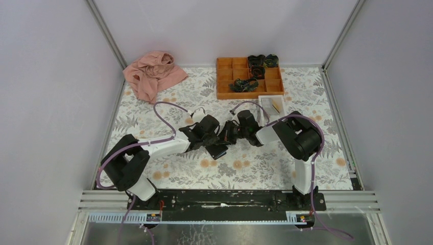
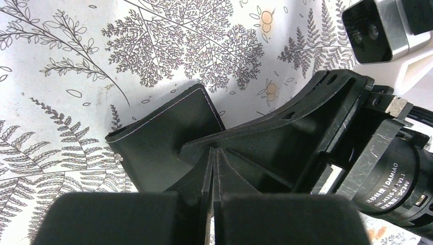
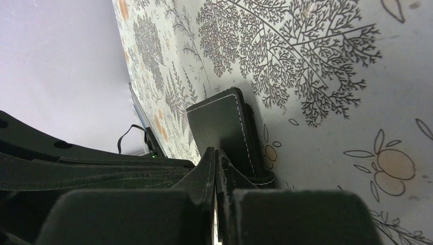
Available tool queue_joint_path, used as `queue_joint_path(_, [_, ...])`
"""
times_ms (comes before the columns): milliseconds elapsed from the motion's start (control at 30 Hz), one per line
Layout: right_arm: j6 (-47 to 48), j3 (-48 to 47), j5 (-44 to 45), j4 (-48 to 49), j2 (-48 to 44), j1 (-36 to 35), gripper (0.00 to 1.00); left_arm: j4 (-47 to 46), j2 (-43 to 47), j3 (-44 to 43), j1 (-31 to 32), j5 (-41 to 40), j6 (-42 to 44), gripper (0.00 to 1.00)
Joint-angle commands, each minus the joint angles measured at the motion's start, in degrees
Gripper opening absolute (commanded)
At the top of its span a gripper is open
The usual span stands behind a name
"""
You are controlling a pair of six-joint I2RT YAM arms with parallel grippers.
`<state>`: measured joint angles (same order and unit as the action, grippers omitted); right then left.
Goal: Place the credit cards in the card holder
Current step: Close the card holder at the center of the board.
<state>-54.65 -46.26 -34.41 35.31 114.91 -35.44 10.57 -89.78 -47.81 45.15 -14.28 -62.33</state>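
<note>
The black card holder (image 1: 218, 151) lies on the patterned mat at mid-table, partly under both grippers. In the left wrist view the card holder (image 2: 158, 135) has its stitched edge raised. In the right wrist view the card holder (image 3: 222, 122) looks folded shut. My left gripper (image 1: 217, 143) (image 2: 213, 155) is shut, tips over the holder's surface. My right gripper (image 1: 229, 137) (image 3: 217, 155) is shut, tips at the holder's near edge. Nothing shows between either pair of jaws. A tan credit card (image 1: 278, 105) lies in the small white tray (image 1: 265, 97), with a greyish card (image 1: 267, 103) beside it.
An orange compartment tray (image 1: 224, 76) with dark items stands at the back, just behind the white tray. A pink cloth (image 1: 152, 75) is bunched at the back left. The right arm's finger (image 2: 286, 135) and wrist camera (image 2: 375, 30) crowd the left wrist view.
</note>
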Motion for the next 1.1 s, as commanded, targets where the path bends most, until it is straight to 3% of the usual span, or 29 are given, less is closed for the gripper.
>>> queue_joint_path(0, [10.4,3.9,16.4,-21.0,6.7,1.6,0.00,2.6,-0.5,-1.7,1.3,-1.4,0.7,0.00])
queue_joint_path(100, [11.2,3.3,16.0,-21.8,6.3,1.7,0.00,4.7,1.6,-3.5,1.2,-3.4,1.1,0.00])
queue_joint_path(267, [14.0,1.5,14.6,-23.3,4.1,1.7,0.01,6.6,7.0,-3.2,1.2,-6.8,-0.2,0.08])
queue_joint_path(533, [19.6,-4.9,9.5,-28.6,-0.4,1.6,0.34,9.0,14.7,0.4,1.2,-10.9,-2.7,0.21])
queue_joint_path(667, [21.6,-8.0,8.2,-31.5,-2.7,1.5,0.44,10.1,16.9,2.0,1.3,-11.6,-4.0,0.25])
queue_joint_path(1067, [23.7,-13.8,5.4,-38.9,-9.1,0.1,0.46,13.2,22.9,6.8,2.3,-13.8,-8.0,0.25])
